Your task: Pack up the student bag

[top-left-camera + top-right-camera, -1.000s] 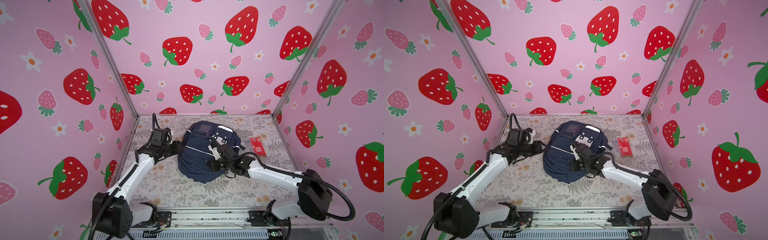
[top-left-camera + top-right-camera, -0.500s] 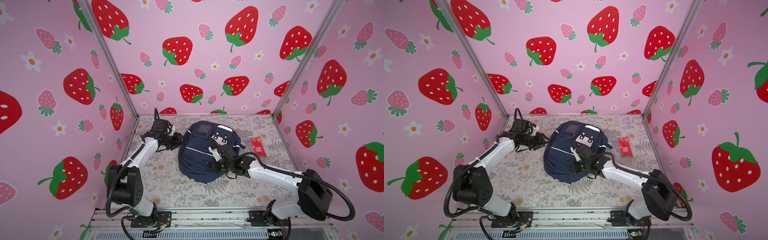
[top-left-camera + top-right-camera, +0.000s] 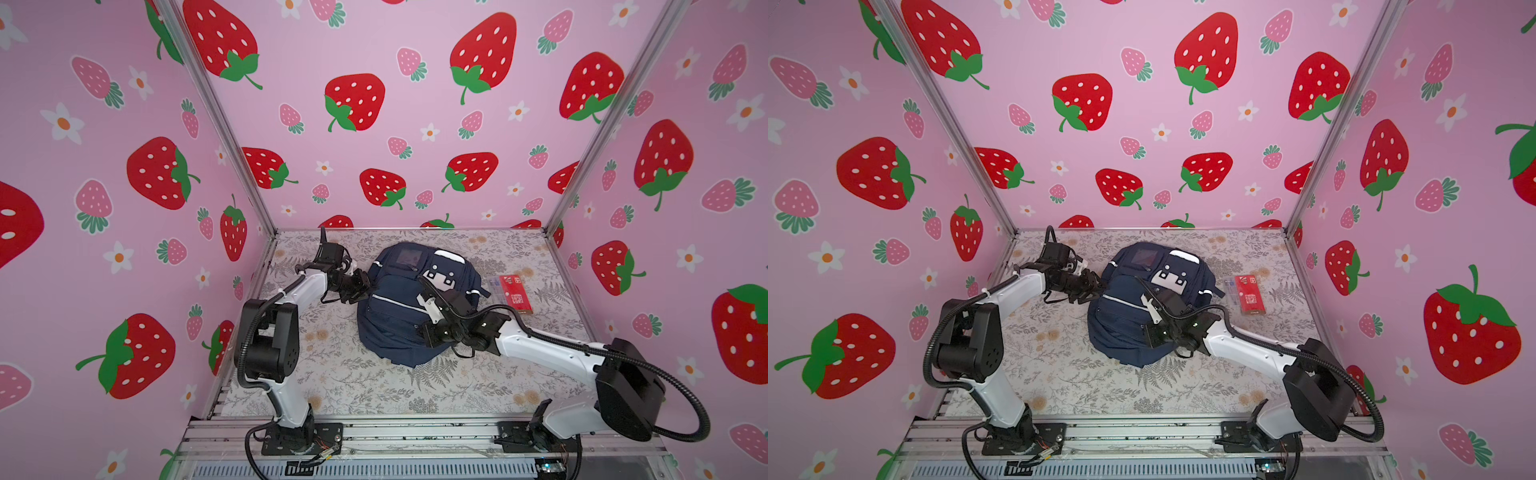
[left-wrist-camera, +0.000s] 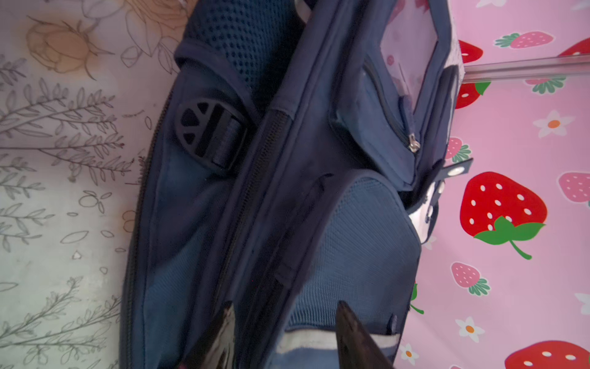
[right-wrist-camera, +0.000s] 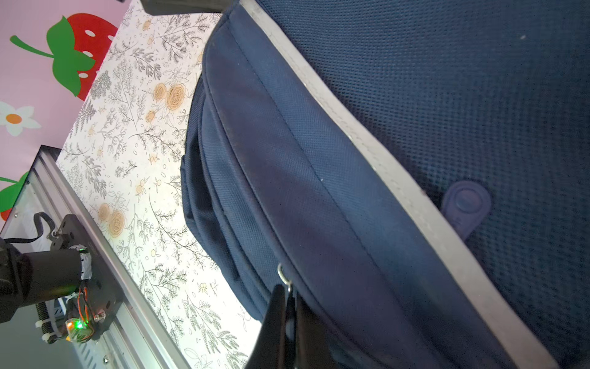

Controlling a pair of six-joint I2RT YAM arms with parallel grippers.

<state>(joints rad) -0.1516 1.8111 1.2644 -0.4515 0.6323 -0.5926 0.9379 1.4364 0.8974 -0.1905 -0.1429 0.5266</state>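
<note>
Strawberry walls [image 3: 415, 124] are boxing the floral table [image 3: 374, 390]; in both top views the student bag [image 3: 395, 320] is lying mid-table, long axis running away from me. Left wrist: left pincer [image 4: 287, 335] is gaping around its side. Right wrist: right pincer [image 5: 289, 319] is clamping the zip pull [image 5: 282, 274] at the near end; I'm reading no labels

Overhead pair; wrist cameras hug the student bag [image 4: 204, 223] [image 5: 319, 159].
</note>
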